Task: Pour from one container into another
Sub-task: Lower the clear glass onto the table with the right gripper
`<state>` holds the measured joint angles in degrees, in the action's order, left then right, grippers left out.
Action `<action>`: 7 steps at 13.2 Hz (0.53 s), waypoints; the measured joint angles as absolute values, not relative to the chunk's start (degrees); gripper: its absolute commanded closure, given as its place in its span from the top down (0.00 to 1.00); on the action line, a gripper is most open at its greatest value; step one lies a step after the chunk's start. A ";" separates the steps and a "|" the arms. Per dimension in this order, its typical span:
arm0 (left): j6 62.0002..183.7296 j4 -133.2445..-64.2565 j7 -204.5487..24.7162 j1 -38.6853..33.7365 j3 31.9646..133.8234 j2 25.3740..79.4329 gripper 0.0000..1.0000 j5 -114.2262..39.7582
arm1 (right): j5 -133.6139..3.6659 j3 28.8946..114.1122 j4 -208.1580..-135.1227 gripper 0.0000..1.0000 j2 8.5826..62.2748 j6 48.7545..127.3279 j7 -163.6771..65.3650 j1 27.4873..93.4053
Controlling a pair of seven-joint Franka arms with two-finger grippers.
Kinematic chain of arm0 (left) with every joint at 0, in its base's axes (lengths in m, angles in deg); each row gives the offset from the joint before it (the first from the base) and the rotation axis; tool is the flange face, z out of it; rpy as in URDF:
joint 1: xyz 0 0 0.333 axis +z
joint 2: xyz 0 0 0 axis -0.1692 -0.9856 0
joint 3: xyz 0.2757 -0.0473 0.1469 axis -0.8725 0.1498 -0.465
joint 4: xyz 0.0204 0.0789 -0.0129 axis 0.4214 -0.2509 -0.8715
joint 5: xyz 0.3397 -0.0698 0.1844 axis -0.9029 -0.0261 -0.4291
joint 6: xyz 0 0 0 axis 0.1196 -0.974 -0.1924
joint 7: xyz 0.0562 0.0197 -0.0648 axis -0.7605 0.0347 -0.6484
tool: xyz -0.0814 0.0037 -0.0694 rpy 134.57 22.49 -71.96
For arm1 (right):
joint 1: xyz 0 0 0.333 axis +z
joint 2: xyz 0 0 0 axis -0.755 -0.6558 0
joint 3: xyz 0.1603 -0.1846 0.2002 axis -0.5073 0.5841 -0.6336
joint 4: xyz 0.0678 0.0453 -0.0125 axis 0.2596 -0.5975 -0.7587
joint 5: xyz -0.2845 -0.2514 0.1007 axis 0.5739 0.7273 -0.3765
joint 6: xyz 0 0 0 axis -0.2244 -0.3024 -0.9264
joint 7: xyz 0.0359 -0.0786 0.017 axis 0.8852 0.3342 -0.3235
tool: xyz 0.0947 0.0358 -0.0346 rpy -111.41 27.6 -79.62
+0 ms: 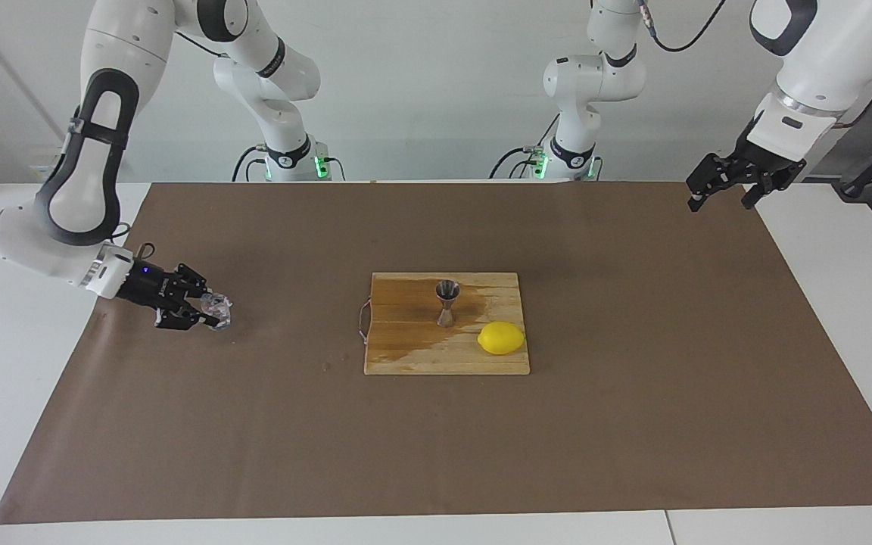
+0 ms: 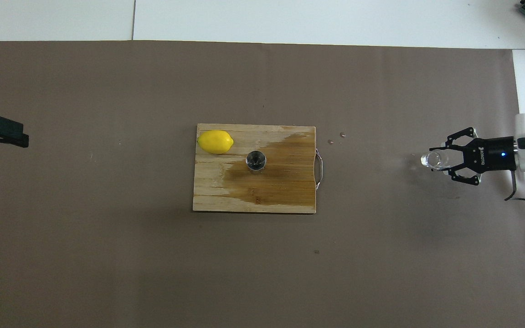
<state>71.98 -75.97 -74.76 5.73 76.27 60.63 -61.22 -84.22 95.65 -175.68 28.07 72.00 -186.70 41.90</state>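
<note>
The tiny clear glass cup (image 1: 219, 307) (image 2: 433, 159) is held low over the brown mat, toward the right arm's end of the table. My right gripper (image 1: 211, 313) (image 2: 438, 160) is shut on it from the side, reaching slantwise down toward the table. I cannot tell whether the cup touches the mat. The steel hourglass jigger (image 1: 447, 301) (image 2: 255, 160) stands upright on the wooden cutting board (image 1: 406, 352) (image 2: 212, 191) at the middle of the mat. My left gripper (image 1: 720, 201) (image 2: 2, 132) waits open in the air over the mat's edge at the left arm's end.
A yellow lemon (image 1: 501, 337) (image 2: 215, 141) lies on the board's corner, beside the jigger. A dark wet patch (image 2: 280, 173) covers much of the board. A few drops (image 2: 342, 135) lie on the mat between board and cup.
</note>
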 measured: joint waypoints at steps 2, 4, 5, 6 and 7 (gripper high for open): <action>71.98 -75.97 -74.76 5.73 76.27 60.63 1.00 -61.22 | -84.60 97.14 -175.68 0.28 26.81 71.31 -189.22 41.82; 71.98 -75.97 -74.76 5.73 76.27 60.63 1.00 -61.21 | -85.22 98.43 -175.69 0.28 25.95 69.79 -191.01 41.52; 71.98 -75.97 -74.76 5.73 76.27 60.63 1.00 -61.22 | -85.65 98.83 -175.68 0.28 25.64 69.21 -191.84 41.24; 71.98 -75.97 -74.76 5.73 76.27 60.63 1.00 -61.22 | -85.93 99.30 -175.68 0.28 25.42 68.74 -192.36 41.06; 71.98 -75.97 -74.76 5.73 76.27 60.63 1.00 -61.22 | -86.07 99.80 -175.68 0.28 25.32 68.42 -192.56 41.00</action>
<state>71.98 -75.97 -74.76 5.73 76.27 60.63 -61.22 -86.07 99.80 -175.68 25.32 68.42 -192.56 41.00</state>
